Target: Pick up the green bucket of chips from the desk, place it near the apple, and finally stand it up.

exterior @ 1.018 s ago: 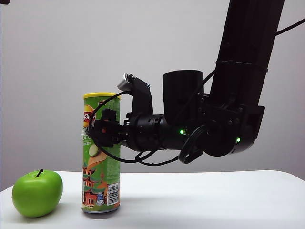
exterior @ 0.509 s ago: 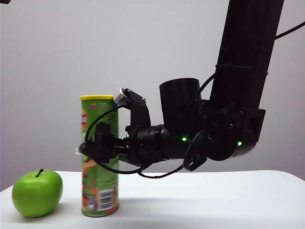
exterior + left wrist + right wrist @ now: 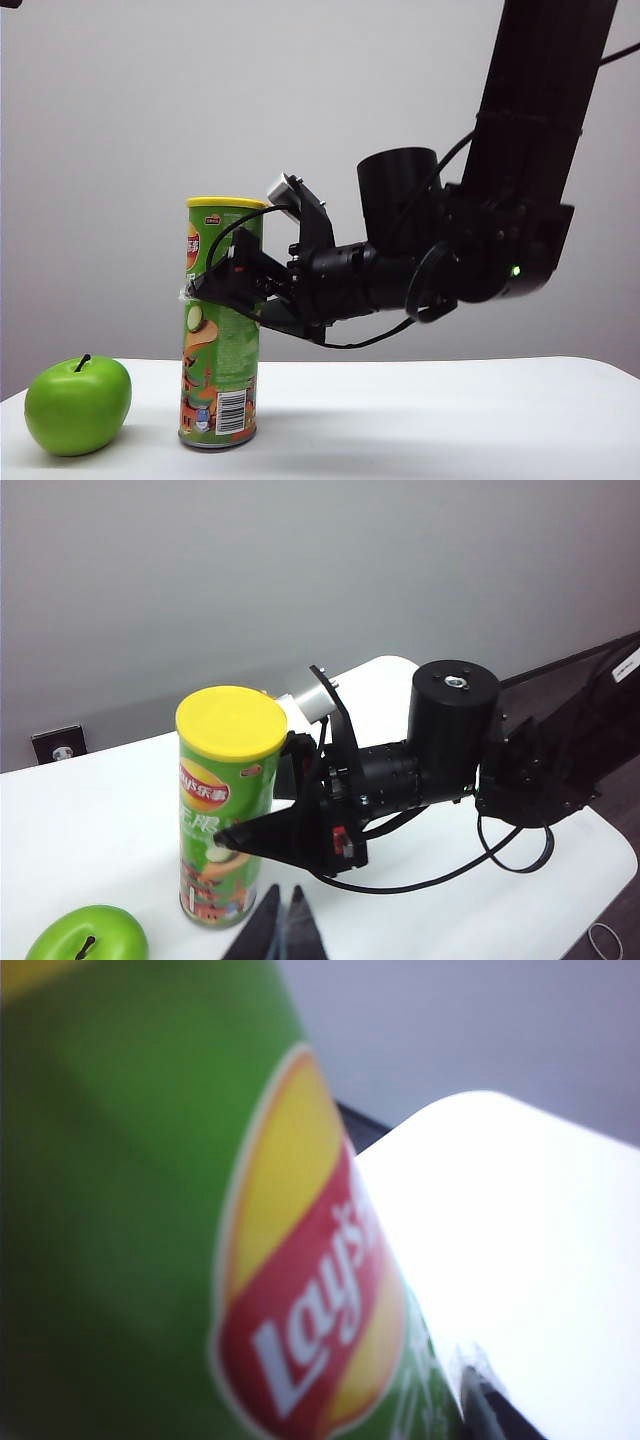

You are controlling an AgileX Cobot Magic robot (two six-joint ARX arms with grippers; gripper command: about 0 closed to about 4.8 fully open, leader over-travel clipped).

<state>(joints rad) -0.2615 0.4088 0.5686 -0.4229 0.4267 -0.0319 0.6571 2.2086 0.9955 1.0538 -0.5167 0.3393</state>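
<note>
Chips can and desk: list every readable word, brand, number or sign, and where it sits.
"Lay's": red-and-yellow logo on the tall green cylindrical chips can, right wrist view.
Chinese logo characters: too small to read.
Barcode digits: too small.
Green round apple, white desk: no text.

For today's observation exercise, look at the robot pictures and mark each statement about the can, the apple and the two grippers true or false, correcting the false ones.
1. The can lies on its side on the desk. False: it stands upright, yellow lid on top.
2. The apple sits on the desk apart from the can. True.
3. The right gripper is at the can's middle with its jaws spread open. True.
4. The left gripper grips the apple. False: it hangs above the desk near the can, its fingers together, holding nothing.
5. The apple is red. False: it is bright green with a dark stem.
</note>
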